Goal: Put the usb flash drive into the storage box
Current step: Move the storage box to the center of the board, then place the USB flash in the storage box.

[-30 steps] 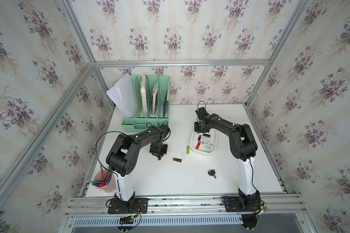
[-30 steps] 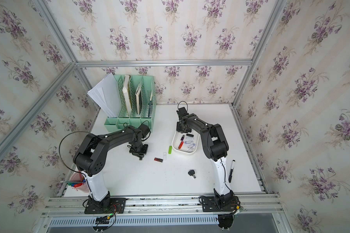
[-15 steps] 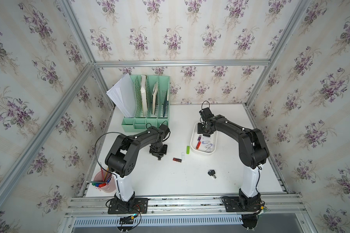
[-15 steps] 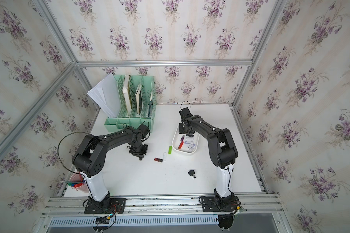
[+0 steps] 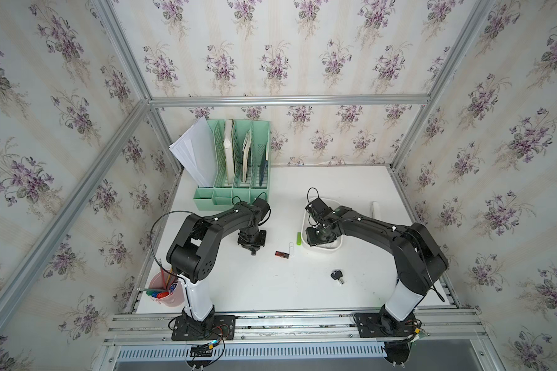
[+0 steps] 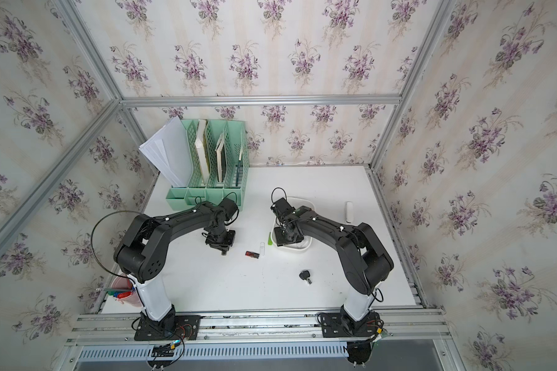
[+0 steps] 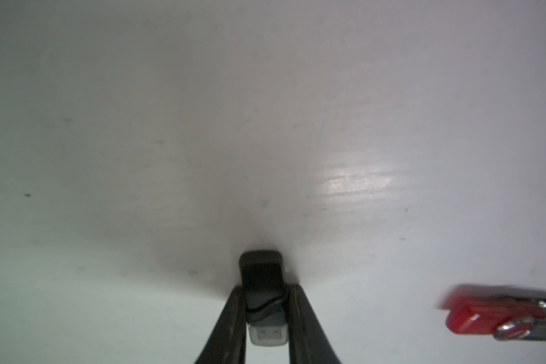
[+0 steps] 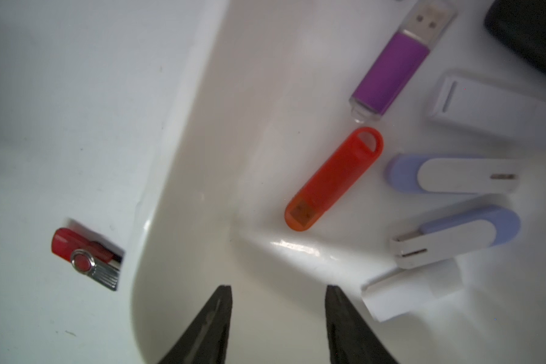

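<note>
Nearest, a black key [image 5: 337,276] lies on the tabletop [image 5: 270,289]. Farther in, the left end effector [image 7: 265,288] is clamped on a small black usb flash drive [image 7: 260,271] — seemingly touching the tabletop — a red usb flash drive [image 7: 498,318] nearby. Beyond, the right end effector [image 8: 278,288] hangs, jaws apart, over the white storage box [image 8: 208,132], other drives [image 8: 334,178] lying inside.
</note>
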Action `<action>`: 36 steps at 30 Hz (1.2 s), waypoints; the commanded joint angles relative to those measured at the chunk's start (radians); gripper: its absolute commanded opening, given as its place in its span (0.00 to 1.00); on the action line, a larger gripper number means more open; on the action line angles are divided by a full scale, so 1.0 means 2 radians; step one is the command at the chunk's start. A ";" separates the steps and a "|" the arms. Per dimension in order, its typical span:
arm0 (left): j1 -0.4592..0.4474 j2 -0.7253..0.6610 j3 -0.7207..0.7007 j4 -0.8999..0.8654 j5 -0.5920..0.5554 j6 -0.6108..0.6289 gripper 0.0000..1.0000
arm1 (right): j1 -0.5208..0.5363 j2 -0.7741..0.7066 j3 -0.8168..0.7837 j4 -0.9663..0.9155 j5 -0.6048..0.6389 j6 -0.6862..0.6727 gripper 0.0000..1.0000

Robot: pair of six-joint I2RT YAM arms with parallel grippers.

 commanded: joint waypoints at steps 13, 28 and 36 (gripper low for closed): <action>-0.017 -0.029 0.056 -0.061 0.000 0.006 0.24 | -0.011 -0.098 0.045 -0.051 0.076 0.070 0.56; -0.066 -0.025 0.205 -0.143 -0.015 -0.004 0.24 | -0.176 -0.152 -0.091 -0.066 0.081 0.057 0.68; -0.118 0.025 0.301 -0.167 -0.014 -0.011 0.24 | -0.190 -0.170 -0.129 -0.049 0.067 0.069 0.70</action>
